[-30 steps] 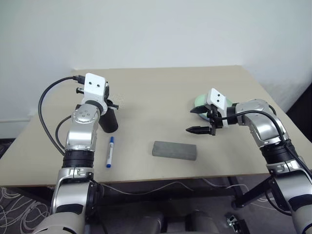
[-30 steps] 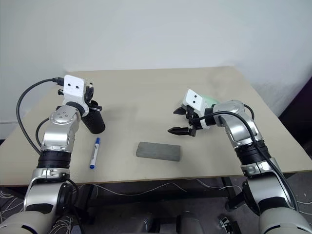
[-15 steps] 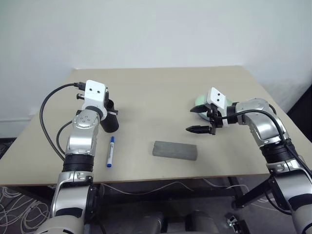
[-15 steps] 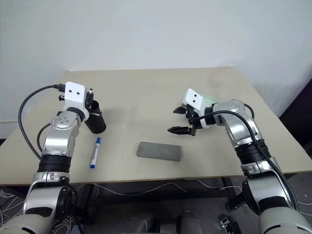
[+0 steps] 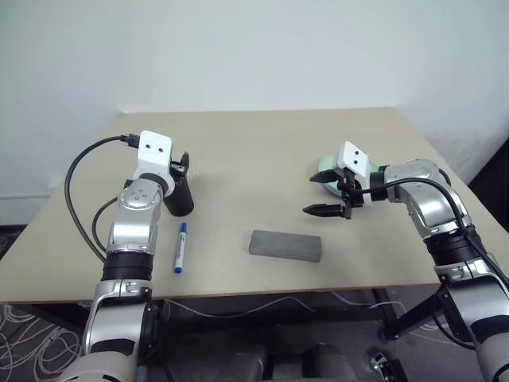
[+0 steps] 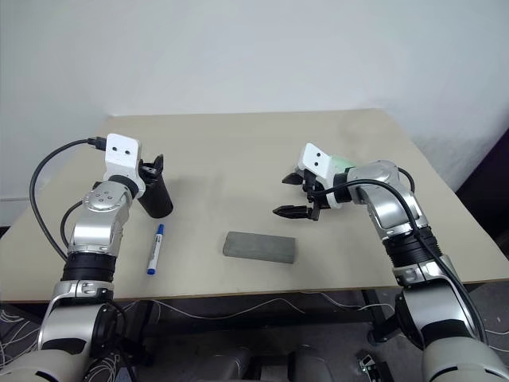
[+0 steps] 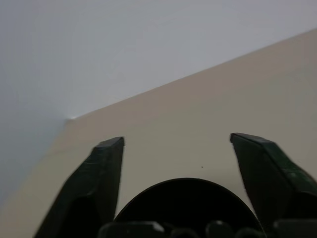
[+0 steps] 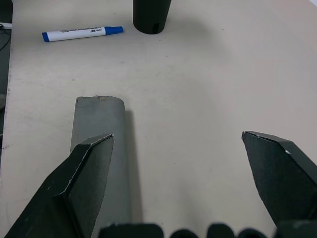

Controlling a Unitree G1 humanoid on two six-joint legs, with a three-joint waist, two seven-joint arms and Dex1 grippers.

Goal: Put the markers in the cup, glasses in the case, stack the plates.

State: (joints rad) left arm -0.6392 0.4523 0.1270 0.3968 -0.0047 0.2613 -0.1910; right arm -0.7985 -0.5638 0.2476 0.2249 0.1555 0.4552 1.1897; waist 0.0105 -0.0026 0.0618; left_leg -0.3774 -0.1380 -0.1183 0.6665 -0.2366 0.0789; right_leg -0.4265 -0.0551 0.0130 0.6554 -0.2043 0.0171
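Left eye view: from my station I note the left gripper (image 5: pixel 182 163) held level over the black cup (image 5: pixel 180 197), which stands upright on the beige table (image 5: pixel 262 143) directly below its tips. In the left wrist view the two fingers (image 7: pixel 101 163) stand wide apart with the cup's dark rim (image 7: pixel 185 198) between and beneath them, neither finger touching it, and nothing held. The blue-capped marker (image 5: pixel 180 247) lies flat on the table just beside the cup, on the near side of this gripper, apart from it. I cannot tell from these frames whether anything is inside the cup. The right gripper (image 5: pixel 324 196) hangs above the table, turned toward the robot's left and tilted slightly downward, its jaws also spread wide and empty; the right wrist view shows both fingers (image 8: pixel 84 178) apart above the table, the left one over part of the grey-green case. The grey-green case (image 5: pixel 285 246) lies closed on the table below and to the near side of this gripper, clear of its fingers. A mint green plate (image 5: pixel 324 166) lies just behind the right gripper, largely hidden by the wrist; I cannot tell whether a second plate lies with it. The right wrist view also takes in the marker and the base of the cup, well beyond the case.
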